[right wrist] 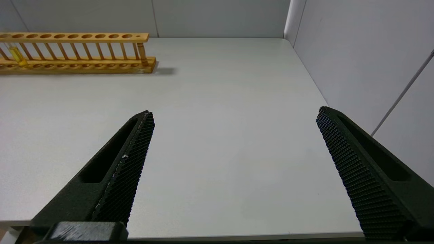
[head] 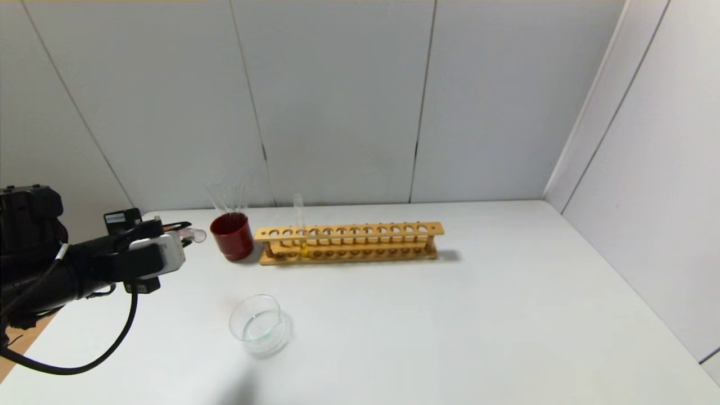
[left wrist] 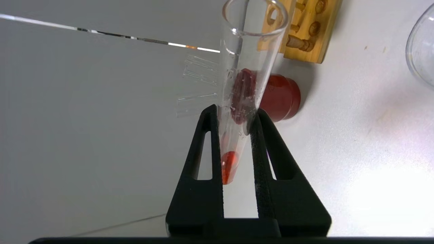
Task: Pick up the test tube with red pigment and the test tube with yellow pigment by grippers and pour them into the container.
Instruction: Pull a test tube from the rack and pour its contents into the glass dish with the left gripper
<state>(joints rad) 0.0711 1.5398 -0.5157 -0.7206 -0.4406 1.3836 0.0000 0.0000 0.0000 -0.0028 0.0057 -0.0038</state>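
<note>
My left gripper (head: 181, 229) hovers at the table's left side, shut on the test tube with red pigment (left wrist: 244, 74). The tube lies nearly level, its mouth (head: 198, 235) pointing toward the red cup. A little red-orange liquid sits at its round end between the fingers (left wrist: 212, 142). The test tube with yellow pigment (head: 300, 224) stands upright near the left end of the wooden rack (head: 349, 243) and also shows in the right wrist view as the yellow tube (right wrist: 16, 55). The container (head: 260, 325), a clear glass dish, stands in front, to the right of and nearer than the gripper. My right gripper (right wrist: 235, 113) hangs open over bare table.
A dark red cup (head: 232, 236) holding several clear tubes stands just left of the rack, close to the held tube's mouth. Grey walls close off the back and the right side. The table's left edge runs under my left arm.
</note>
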